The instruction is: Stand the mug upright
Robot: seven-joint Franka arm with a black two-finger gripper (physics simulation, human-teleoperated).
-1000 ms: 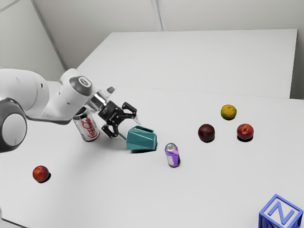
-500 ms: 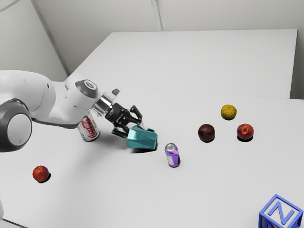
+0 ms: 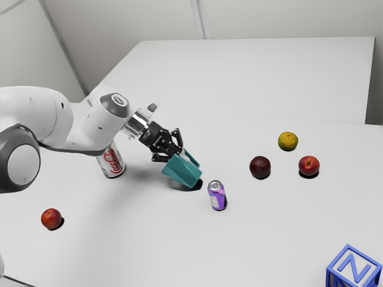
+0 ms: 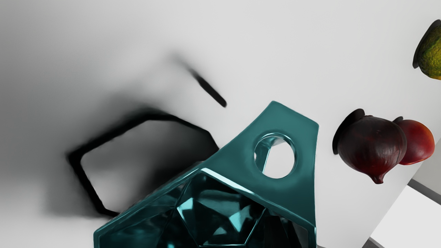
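Observation:
The teal mug (image 3: 181, 171) hangs tilted near the table, its mouth toward the gripper and its base slanting down toward the exterior view's right. My gripper (image 3: 178, 153) is shut on the mug's wall at the rim, near the handle. In the wrist view the mug (image 4: 282, 193) shows its faceted inside and its handle with a round hole; a dark finger of the gripper (image 4: 289, 234) is at the mouth's edge. Where the base meets or clears the table, I cannot tell.
A purple can (image 3: 217, 195) stands close to the mug's base. The Coca-Cola can (image 3: 111, 161) is beneath the arm. Farther off are a dark onion (image 3: 260, 167), a red fruit (image 3: 309, 166), a yellow-green fruit (image 3: 288, 141), another red fruit (image 3: 51, 218) and a blue letter block (image 3: 353, 269).
My gripper has moved toward the exterior view's right and closed on the mug. The mug has gone from lying on its side to a slant, its mouth end raised.

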